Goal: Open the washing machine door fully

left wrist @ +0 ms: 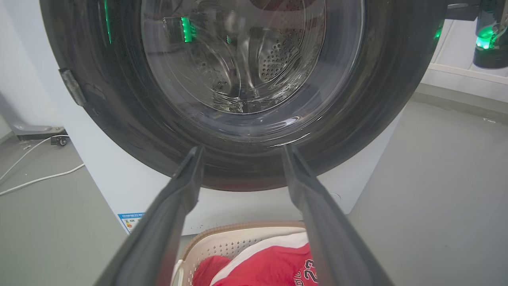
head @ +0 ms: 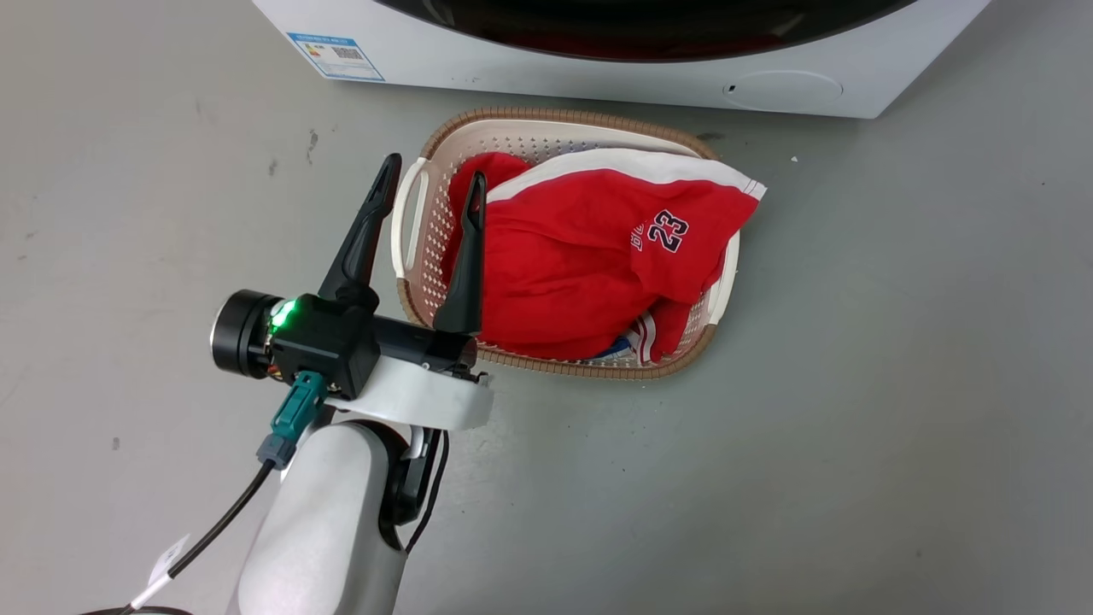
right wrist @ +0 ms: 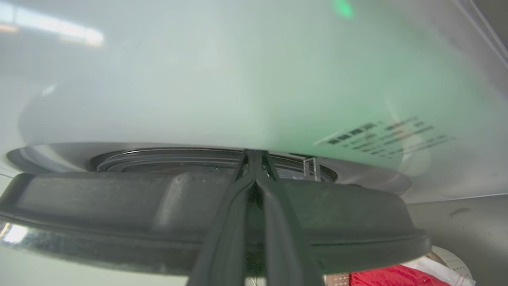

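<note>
A white box-shaped washing machine (head: 529, 64) is recorded standing on a grey floor (head: 897, 427). On its front is the washing machine door (left wrist: 119, 119), a large round glossy black disc with a bulging clear glass centre, nearly as wide as the cabinet. From the left wrist view the perforated steel drum is seen through the glass. In the right wrist view the door's dark rim (right wrist: 119, 206) is seen edge-on, with a narrow gap between it and the white front.

A beige oval perforated plastic basket (head: 546, 115) with a brown woven rim is set on the floor just before the machine. In it a red jersey (head: 589, 256) with white trim and the number 23 is heaped.

The left gripper (head: 435, 168) is held above the basket's left end, pointed at the door's lower part, fingers spread wide and nothing grasped. The right gripper (right wrist: 254, 153) is laid across the door's rim, its fingertips brought together at the gap; whether anything is pinched cannot be told.
</note>
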Robot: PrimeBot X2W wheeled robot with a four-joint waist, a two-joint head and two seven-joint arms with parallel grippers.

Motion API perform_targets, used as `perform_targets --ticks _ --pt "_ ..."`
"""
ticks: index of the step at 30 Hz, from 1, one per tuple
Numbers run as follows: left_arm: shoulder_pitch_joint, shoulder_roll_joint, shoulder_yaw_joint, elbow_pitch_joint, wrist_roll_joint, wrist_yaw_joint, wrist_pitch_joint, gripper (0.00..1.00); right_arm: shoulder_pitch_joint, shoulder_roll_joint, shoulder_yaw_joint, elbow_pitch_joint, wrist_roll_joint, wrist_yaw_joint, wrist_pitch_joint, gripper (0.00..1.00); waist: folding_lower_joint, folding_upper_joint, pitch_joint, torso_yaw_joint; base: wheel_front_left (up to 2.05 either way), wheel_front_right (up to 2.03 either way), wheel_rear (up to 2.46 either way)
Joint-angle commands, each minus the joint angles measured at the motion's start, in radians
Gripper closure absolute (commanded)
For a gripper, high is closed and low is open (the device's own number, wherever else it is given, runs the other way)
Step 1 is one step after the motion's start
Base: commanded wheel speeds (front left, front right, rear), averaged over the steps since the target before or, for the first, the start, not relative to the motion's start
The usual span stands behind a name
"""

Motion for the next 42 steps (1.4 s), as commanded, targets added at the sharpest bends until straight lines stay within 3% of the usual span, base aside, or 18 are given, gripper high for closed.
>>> perform_targets --ticks 1,11,20,31,42 --pt "-0.018 -0.001 -0.002 -0.004 -0.005 0.002 -0.003 0.00 -0.015 0.011 0.001 0.003 -0.007 0.003 0.013 1.00 -0.0001 0.0000 0.005 0.000 0.00 0.00 0.00" --pt "-0.011 -0.002 0.003 0.010 -0.009 0.009 -0.003 0.00 0.037 0.025 0.009 -0.005 -0.018 0.003 0.126 1.00 -0.0001 0.0000 -0.016 -0.008 0.00 0.00 0.00" --pt "0.023 -0.002 0.008 0.040 -0.012 0.002 -0.003 0.00 0.157 0.059 0.021 -0.089 -0.008 0.003 0.217 1.00 -0.0001 0.0000 -0.092 -0.025 0.00 0.00 0.00" --pt "0.115 -0.002 0.012 0.101 -0.015 -0.017 -0.003 0.00 0.407 0.116 0.014 -0.246 -0.001 0.003 0.331 1.00 -0.0001 0.0000 -0.254 -0.030 0.00 0.00 0.00" --pt "0.221 0.004 0.009 0.145 -0.014 -0.040 -0.003 0.00 0.674 0.196 -0.019 -0.416 -0.014 0.003 0.434 1.00 -0.0001 0.0000 -0.390 0.009 0.00 0.00 0.00"
